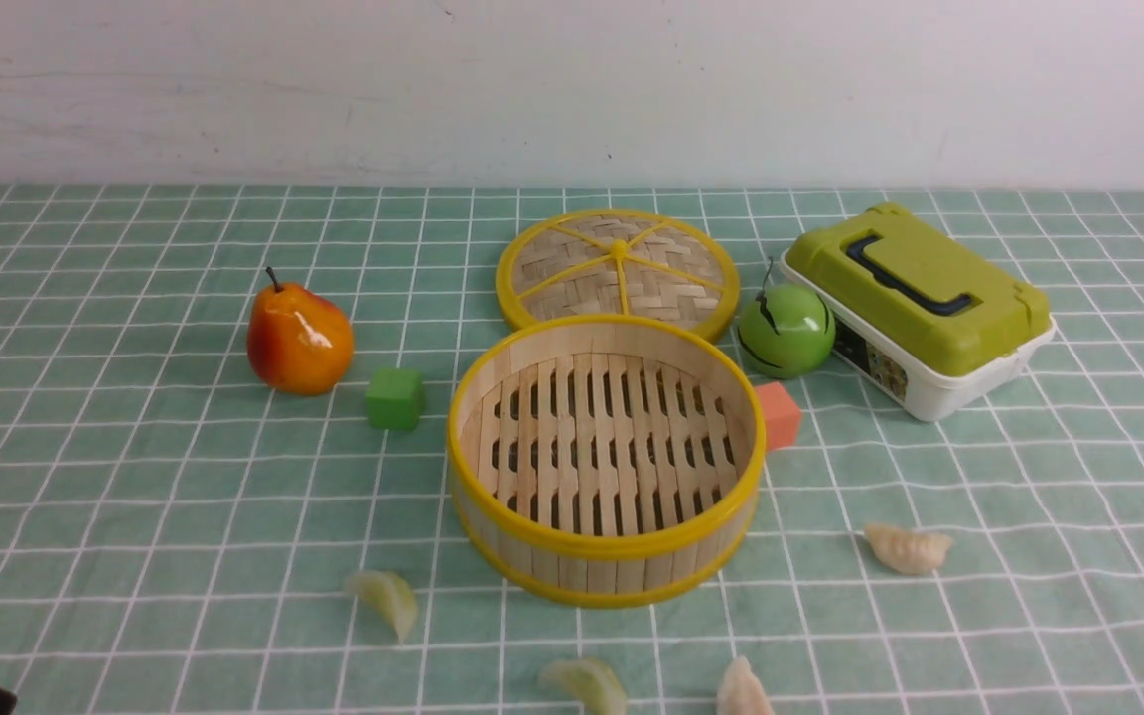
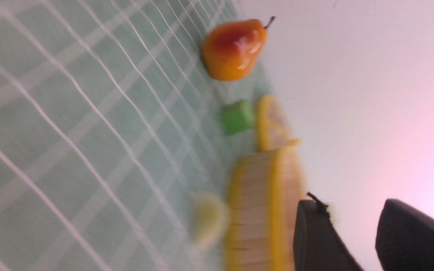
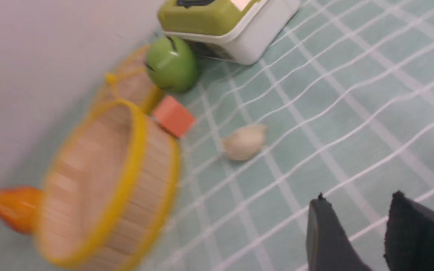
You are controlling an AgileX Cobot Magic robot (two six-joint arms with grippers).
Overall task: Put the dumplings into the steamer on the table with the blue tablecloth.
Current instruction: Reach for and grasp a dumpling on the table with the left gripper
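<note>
Steamer [image 1: 604, 544] sits mid-worktop, open, slatted floor bare: 0 of 4 dumplings in. Its lid [image 1: 618, 268] lies flat just behind it.

All dumplings are on the blue-checked worktop [image 1: 135, 497], in front of or beside the steamer:
- pale green dumpling [image 1: 385, 599], near the front-left wall
- second green dumpling [image 1: 587, 685] and near cream dumpling [image 1: 743, 690], at the near edge of the front view, partly cut off
- far-right cream dumpling [image 1: 908, 548], alone to the right

Left tool [image 2: 364, 241]: fingers apart, nothing between them. Right tool [image 3: 367, 241]: likewise apart and empty. Both wrist views are smeared, so height over the cloth is hard to judge. Both tools look well clear of it.

Step in hand, as I read it: the reach for the 1st pick. A sensible split is left tool to the pale green dumpling and right tool to the far-right cream dumpling, each on its own side.

Doing it well:
- Come straight down with the fingers straddling the crescent's short width, not its length.
- Close low, near the cloth. The pieces are small and look smooth, so they may squirt out.
- Lift above the yellow rim before crossing, then release over the middle of the slats.
- Avoid the orange cube [image 1: 779, 415] just beside the steamer's right wall and the green cube [image 1: 395, 398] on its left.
- Do not nudge the basket itself.
</note>
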